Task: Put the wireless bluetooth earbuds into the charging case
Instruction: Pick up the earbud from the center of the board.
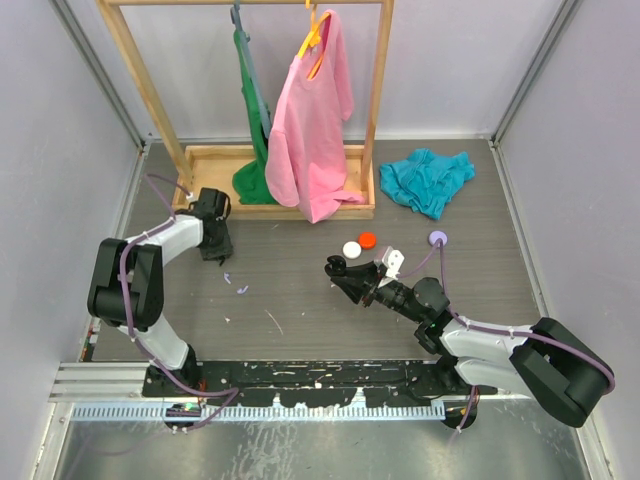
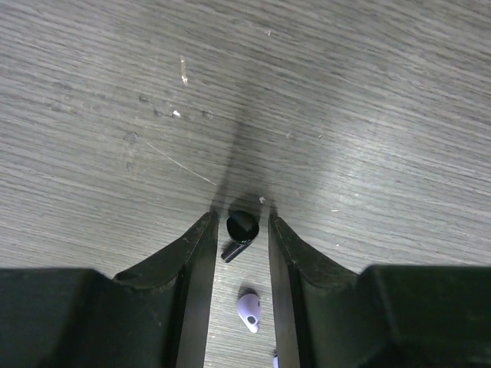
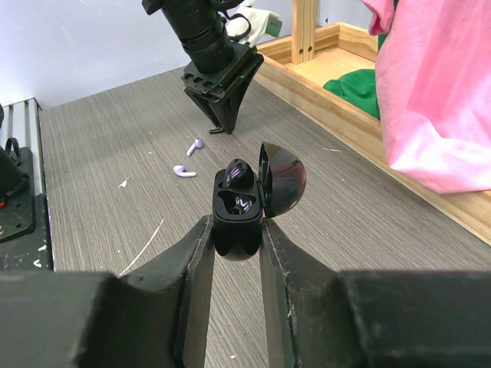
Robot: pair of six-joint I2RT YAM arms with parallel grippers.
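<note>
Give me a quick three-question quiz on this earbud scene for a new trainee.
1. True or false: the lid of the black charging case in the right hand is closed.
2. Which colour is the earbud at the fingertips of the left hand? A white, B black, C red.
3. Fill in: the number of lilac earbuds lying loose on the table is ___.
Key: 1 false, the lid stands open. 2 B, the black earbud. 3 two.
</note>
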